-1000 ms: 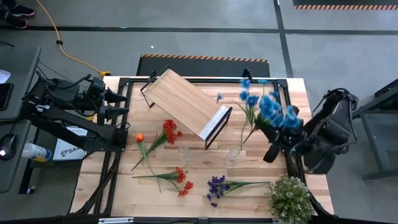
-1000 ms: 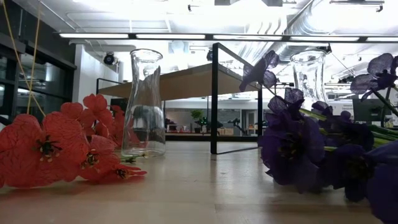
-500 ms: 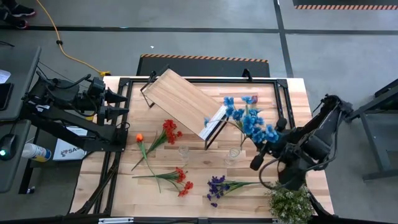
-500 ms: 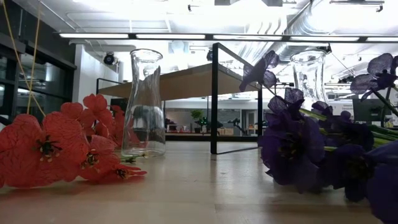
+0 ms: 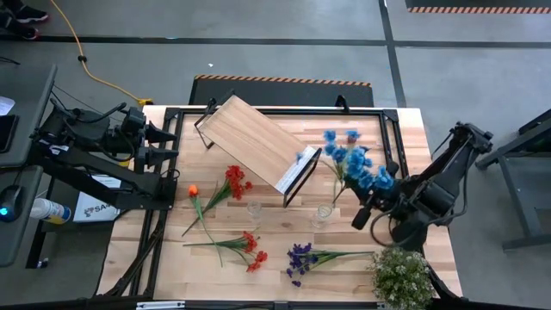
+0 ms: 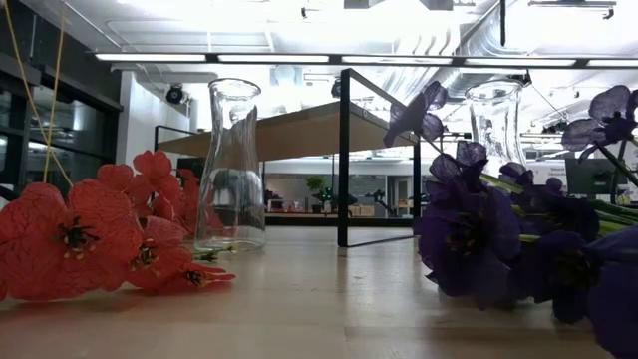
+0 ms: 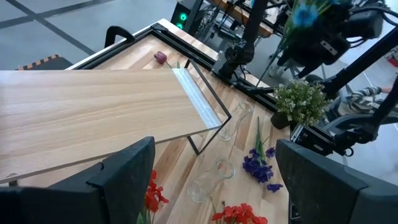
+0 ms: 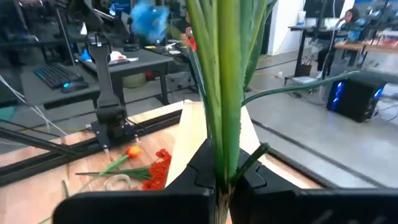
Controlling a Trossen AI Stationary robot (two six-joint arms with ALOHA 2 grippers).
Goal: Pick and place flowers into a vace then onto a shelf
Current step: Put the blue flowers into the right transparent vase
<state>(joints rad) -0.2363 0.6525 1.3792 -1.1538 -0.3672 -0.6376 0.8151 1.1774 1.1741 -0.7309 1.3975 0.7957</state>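
Observation:
My right gripper [image 5: 365, 212] hangs over the table's right part, shut on a bunch of blue flowers [image 5: 355, 164] with green stems [image 8: 221, 93]. Two clear glass vases stand upright on the table, one [image 5: 323, 213] just left of this gripper, the other [image 5: 253, 209] farther left. The shelf [image 5: 258, 142] stands slantwise at the far middle. Red flowers [image 5: 234, 181], an orange one [image 5: 193, 190], more red ones [image 5: 251, 250] and purple ones [image 5: 300, 258] lie flat on the table. My left gripper [image 5: 168, 145] waits open at the left edge. My right gripper pinches the blue flowers' green stems [image 8: 222, 149] near their lower end between its two fingers. The stems run on past the fingertips, toward the table's far left. The bunch is lifted clear of the table, its blue heads [image 8: 149, 18] away from the fingers.
A bushy pale green plant [image 5: 401, 275] stands at the near right corner, close under my right arm. A black frame [image 5: 172, 116] runs around the tabletop. In the low view the purple flowers [image 6: 518, 239] and red flowers [image 6: 90, 234] lie in front of the vases.
My right gripper has come down with the blue flowers, staying shut on them. The flower heads have shifted a little toward the table's left, nearer the shelf's end and the right-hand vase.

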